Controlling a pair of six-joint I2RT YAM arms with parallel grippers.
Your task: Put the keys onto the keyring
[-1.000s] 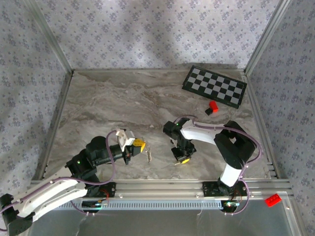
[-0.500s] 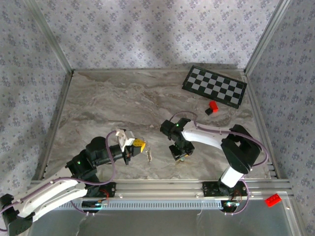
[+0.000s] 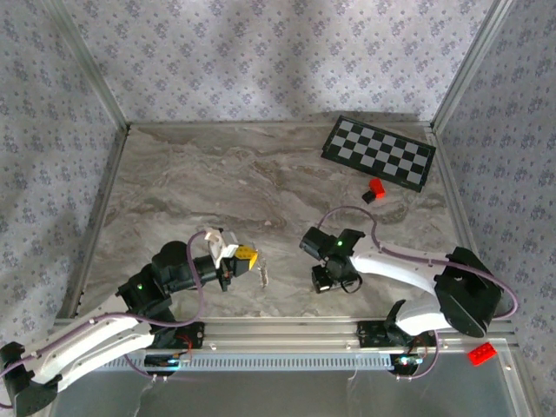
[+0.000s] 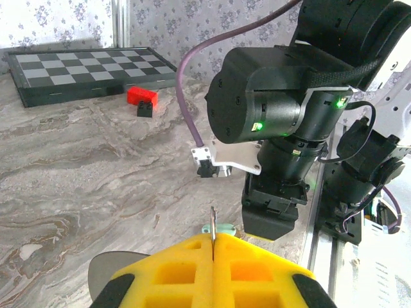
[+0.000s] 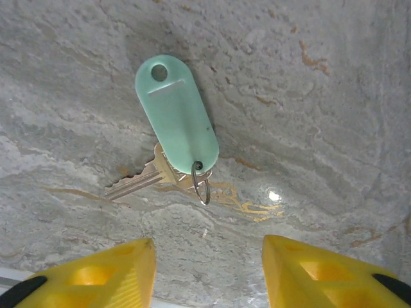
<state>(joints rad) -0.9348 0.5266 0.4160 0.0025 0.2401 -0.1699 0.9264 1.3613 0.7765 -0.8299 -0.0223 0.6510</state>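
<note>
The key (image 5: 138, 181), ringed to a mint-green tag (image 5: 176, 122), is seen lying flat on the marble table (image 5: 308, 96) just ahead of the right gripper (image 5: 207, 250). The jaws of that gripper are held apart and empty, and bare surface is left all around the key. The keyring (image 3: 263, 274) is pinched in the closed left gripper (image 4: 213, 247), off to the right gripper's left, with the near rail (image 3: 287, 328) close behind both tools.

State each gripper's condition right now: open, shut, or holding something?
Left gripper: shut on the keyring.
Right gripper: open, holding nothing, above the mint-tagged key.

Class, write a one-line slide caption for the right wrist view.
Open right gripper above a mint-green tag, key and small ring lying on the marble table.
</note>
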